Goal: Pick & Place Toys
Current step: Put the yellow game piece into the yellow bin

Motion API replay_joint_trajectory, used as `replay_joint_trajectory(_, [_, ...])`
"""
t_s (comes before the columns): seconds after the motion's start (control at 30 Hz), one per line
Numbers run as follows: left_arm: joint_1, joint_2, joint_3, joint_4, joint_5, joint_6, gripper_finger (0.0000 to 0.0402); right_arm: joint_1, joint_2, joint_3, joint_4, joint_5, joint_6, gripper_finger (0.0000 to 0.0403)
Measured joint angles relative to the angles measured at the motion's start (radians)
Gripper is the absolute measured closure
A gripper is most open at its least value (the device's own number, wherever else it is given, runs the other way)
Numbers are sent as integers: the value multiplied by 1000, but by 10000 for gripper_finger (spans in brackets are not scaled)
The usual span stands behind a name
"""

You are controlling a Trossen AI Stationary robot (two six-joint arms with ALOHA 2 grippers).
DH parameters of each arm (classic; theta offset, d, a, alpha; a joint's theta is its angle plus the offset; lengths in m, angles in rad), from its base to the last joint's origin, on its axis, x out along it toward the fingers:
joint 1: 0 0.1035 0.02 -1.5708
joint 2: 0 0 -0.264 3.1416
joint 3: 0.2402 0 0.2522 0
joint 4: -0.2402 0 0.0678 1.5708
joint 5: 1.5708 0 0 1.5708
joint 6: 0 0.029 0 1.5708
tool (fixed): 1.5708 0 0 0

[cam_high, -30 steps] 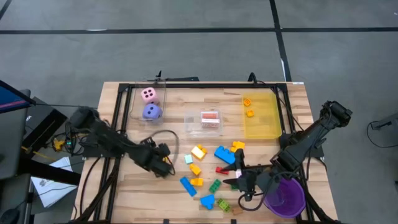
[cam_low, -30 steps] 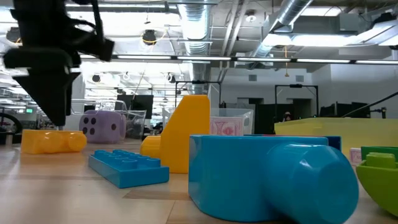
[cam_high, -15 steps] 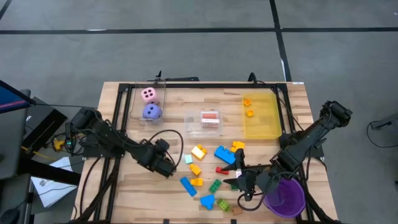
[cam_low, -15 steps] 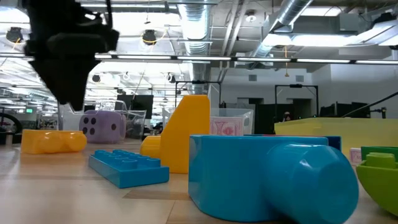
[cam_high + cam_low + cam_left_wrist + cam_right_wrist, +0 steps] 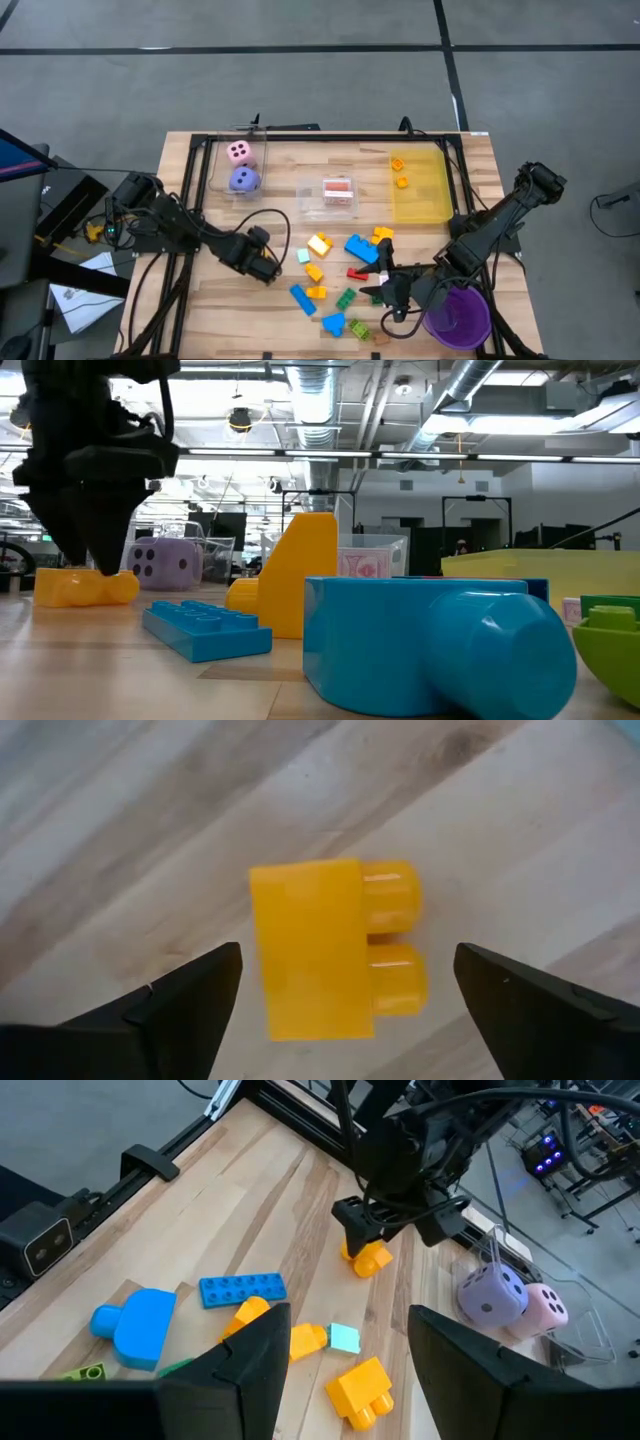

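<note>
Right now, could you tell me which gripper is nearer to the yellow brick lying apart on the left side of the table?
Left. The left gripper is open directly over the yellow brick, fingers either side. The right gripper waits across the table by the purple cup.

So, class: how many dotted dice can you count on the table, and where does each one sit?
2. The pink die sits near the table's far left corner; the purple die sits right beside it, on the nearer side. Both appear to be inside a clear bin. None looks hidden elsewhere.
</note>
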Motion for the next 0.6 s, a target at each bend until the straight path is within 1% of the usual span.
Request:
replay_joint_trajectory(0.17, [0,0,-46,93,19,9,8,0,0,0,0,0,0,207])
replay_joint_trajectory(0.23, [0,0,-62,118,37,23,4,0,0,0,0,0,0,207])
replay_joint_trajectory(0.43, [0,0,-105,144,59,26,19,0,0,0,-2,0,3,207])
replay_joint_trajectory(0.6, [0,0,-116,148,35,26,42,0,0,0,-3,0,4,207])
